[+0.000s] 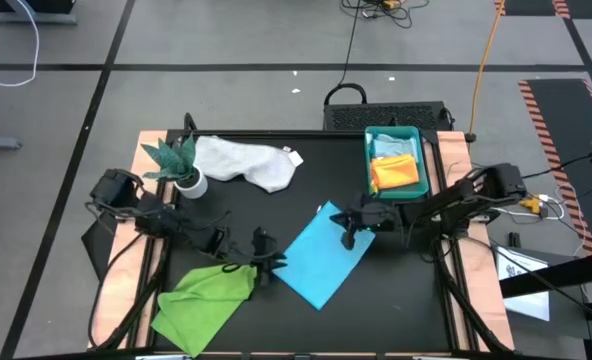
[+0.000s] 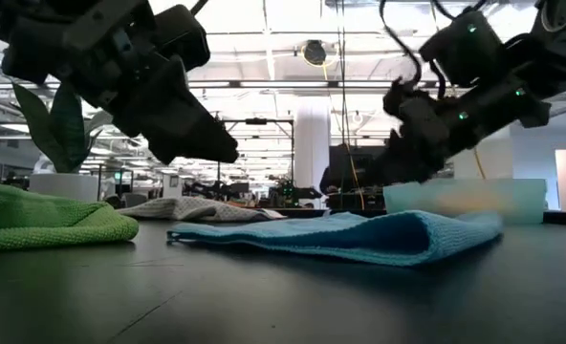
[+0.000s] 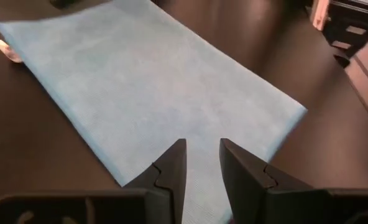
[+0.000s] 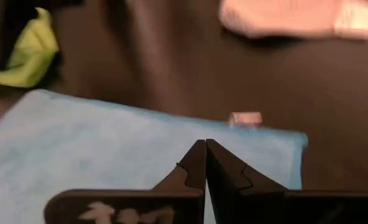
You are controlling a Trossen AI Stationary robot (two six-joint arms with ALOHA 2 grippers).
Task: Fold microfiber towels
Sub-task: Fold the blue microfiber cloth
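Overhead, turquoise-blue towel: lies folded on the black table, mid-right, tilted diagonally.
Left gripper: sits by the turquoise-blue towel's left edge; its wrist view shows the fingers parted by a narrow gap over the cloth, holding nothing.
Right gripper: is at the towel's upper right corner; its wrist view shows the jaws pressed together, empty, above the cloth.
Low view only: shows the folded edge as a rounded double layer, both grippers raised off the surface.
Lime green towel: rumpled, front left.
White-grey towel: crumpled at the back, beside the plant.
Teal tray: back right, holding the orange towel and pale blue towel.
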